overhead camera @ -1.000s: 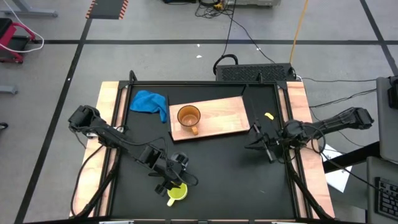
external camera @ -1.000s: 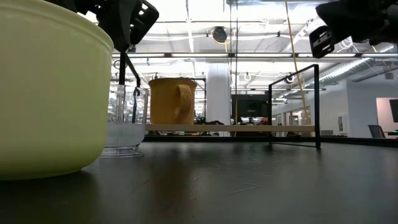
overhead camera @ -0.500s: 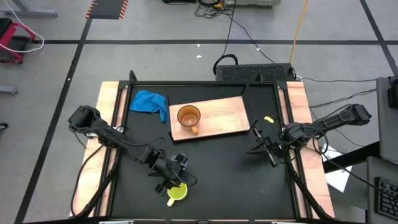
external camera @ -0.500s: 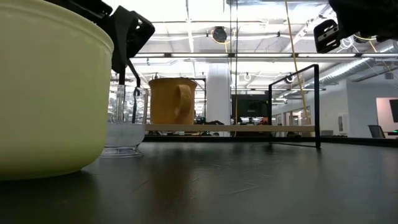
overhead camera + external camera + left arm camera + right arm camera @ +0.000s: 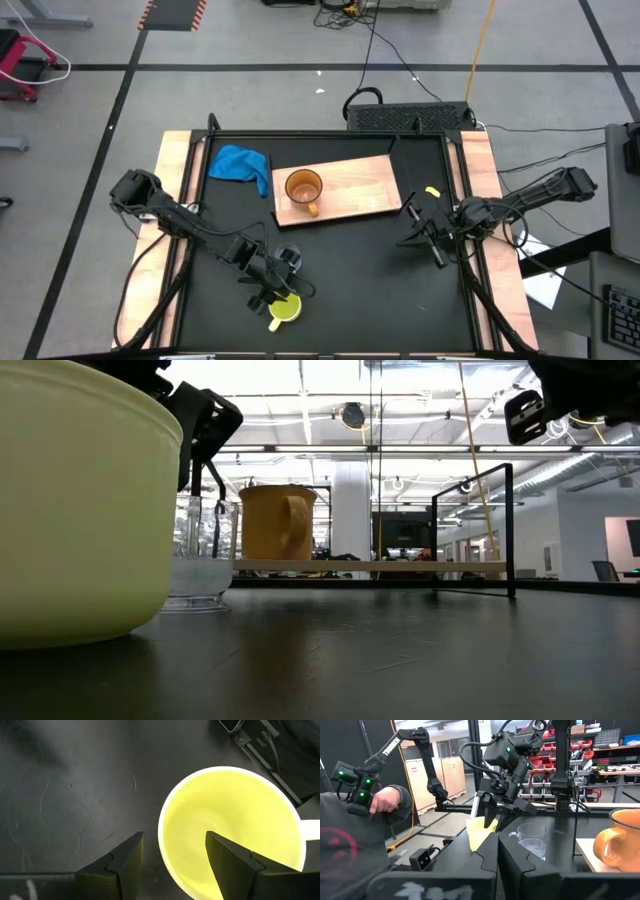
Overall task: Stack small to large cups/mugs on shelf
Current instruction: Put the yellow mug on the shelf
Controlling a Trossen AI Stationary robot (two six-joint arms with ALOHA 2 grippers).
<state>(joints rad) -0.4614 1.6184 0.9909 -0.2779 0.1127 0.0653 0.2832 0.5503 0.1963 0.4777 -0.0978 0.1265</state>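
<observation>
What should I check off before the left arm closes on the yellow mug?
1. Left claw open: ok, one finger inside the medium yellow handled mug, one outside its rim.
2. Yellow mug upright on the black table: ok.
3. Large orange-brown handled mug already on the flat light-wood board: ok.
4. Small clear glass cup clear of the yellow mug: ok, it stands apart.
5. Right claw out of the way: ok, parked near the table's right edge.
6. Finger depth inside the mug: cannot tell.

Upper left of my table lies a crumpled blue cloth; right of centre, perhaps a small yellow scrap.
</observation>
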